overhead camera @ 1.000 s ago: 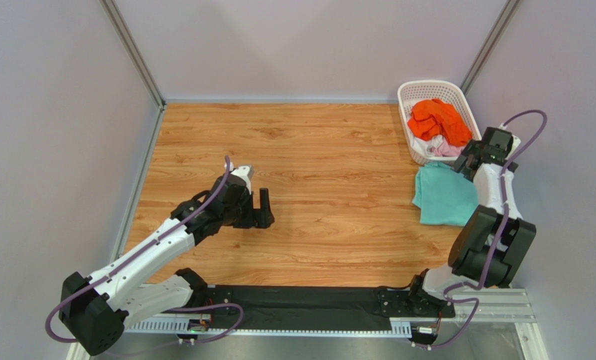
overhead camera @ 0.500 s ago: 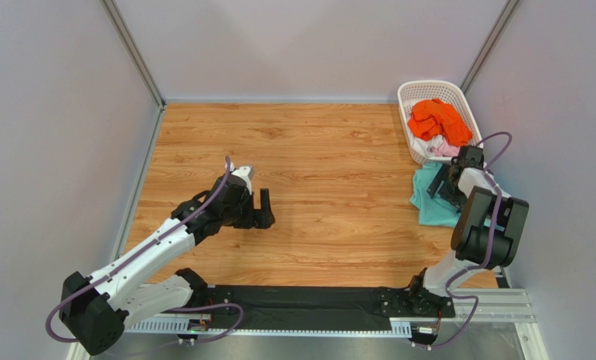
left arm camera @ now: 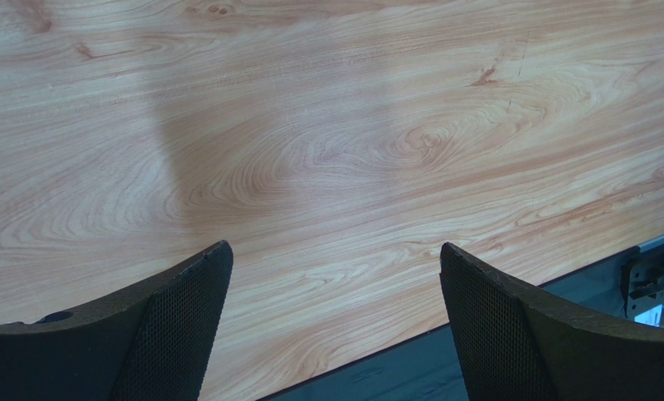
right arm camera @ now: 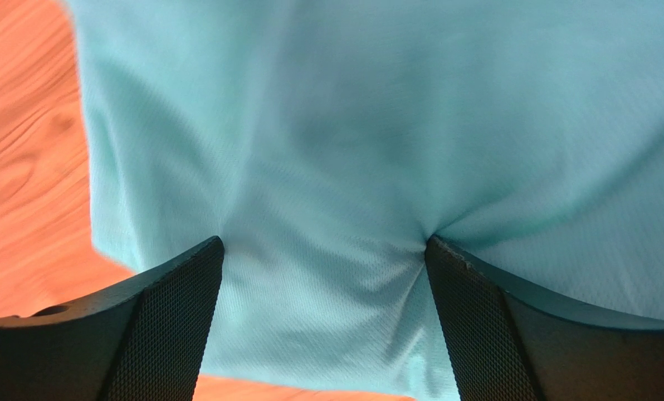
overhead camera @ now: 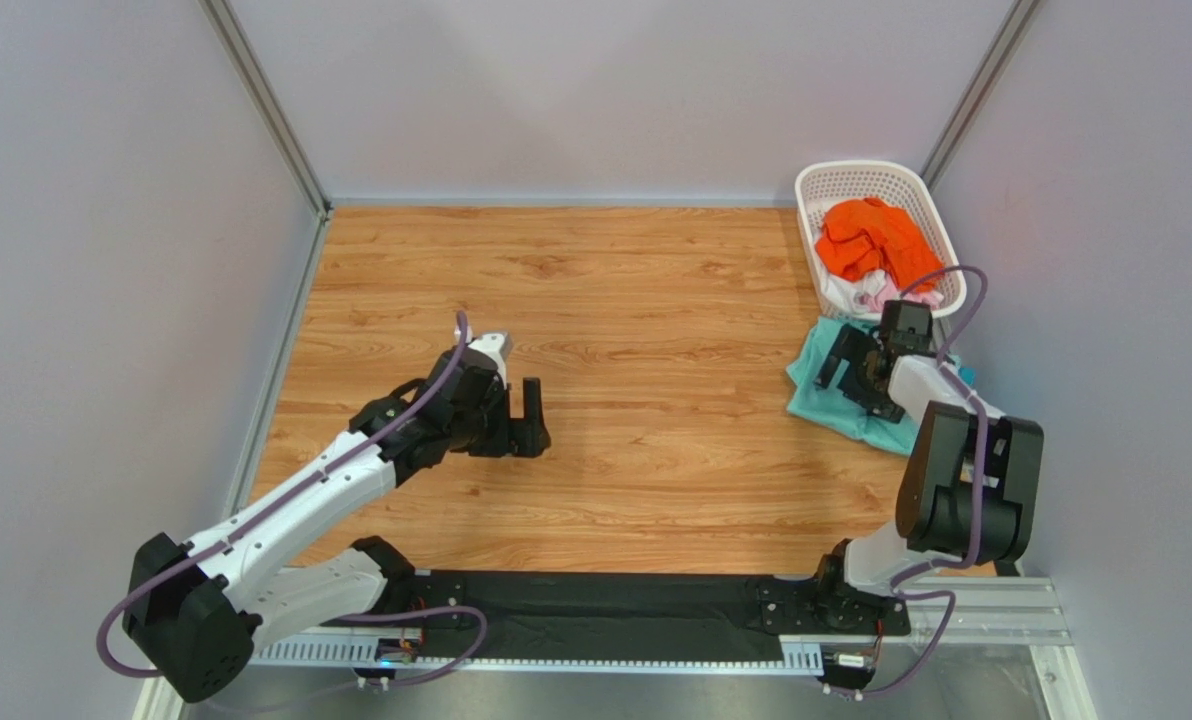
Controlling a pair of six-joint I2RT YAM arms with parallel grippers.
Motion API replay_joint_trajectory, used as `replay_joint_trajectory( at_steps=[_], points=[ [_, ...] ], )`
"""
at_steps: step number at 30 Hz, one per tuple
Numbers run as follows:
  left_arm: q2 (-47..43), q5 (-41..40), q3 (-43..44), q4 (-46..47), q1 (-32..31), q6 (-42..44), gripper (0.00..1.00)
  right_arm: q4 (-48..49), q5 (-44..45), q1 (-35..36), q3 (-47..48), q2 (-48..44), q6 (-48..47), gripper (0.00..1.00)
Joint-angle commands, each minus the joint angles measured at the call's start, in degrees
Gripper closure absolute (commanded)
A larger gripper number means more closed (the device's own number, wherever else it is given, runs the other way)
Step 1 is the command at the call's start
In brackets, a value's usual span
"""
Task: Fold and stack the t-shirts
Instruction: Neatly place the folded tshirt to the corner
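A mint green t-shirt (overhead camera: 817,393) lies folded and slightly rumpled on the wooden table (overhead camera: 632,300) just in front of the basket. My right gripper (overhead camera: 853,365) is down on it, open. In the right wrist view the mint cloth (right arm camera: 352,125) fills the gap, and both fingertips of the right gripper (right arm camera: 324,241) press into it, puckering it. An orange t-shirt (overhead camera: 873,237) tops the basket pile, with white (overhead camera: 858,297) and pink (overhead camera: 906,300) cloth under it. My left gripper (overhead camera: 527,420) hovers open over bare wood at centre left, with nothing between the fingers of the left gripper (left arm camera: 334,247).
The white lattice basket (overhead camera: 858,168) stands at the back right corner against the grey walls. A black rail (overhead camera: 587,615) with the arm bases runs along the near edge, and its edge shows in the left wrist view (left arm camera: 561,284).
My right arm has swung from beside the basket leftward and down onto the mint t-shirt, and the shirt has bunched and shifted left. The left arm has hardly moved.
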Motion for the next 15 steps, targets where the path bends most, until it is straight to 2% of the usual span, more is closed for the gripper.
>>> replay_joint_trajectory(
  at_steps=[1,3,7,12,15],
  points=[
    [-0.4,-1.2,0.4,0.8,0.3,1.0,0.0,-4.6,-10.5,7.7,-3.8,-0.8,6.3,0.09],
    [-0.3,-1.3,0.7,0.7,0.2,1.1,0.0,-5.4,-8.8,12.1,-4.5,-2.8,8.0,0.09],
    [-0.3,-1.4,0.7,0.5,0.2,1.3,0.0,-8.0,-6.0,16.3,-4.4,-8.4,10.6,0.09],
    [-0.3,-1.1,0.8,0.7,0.3,1.2,0.0,-13.9,-1.5,17.0,-3.5,-16.4,12.1,0.07],
    [-0.5,-0.4,1.0,1.0,0.3,1.2,0.0,-17.7,3.2,16.8,-2.4,-22.9,14.4,0.0]
  ],
)
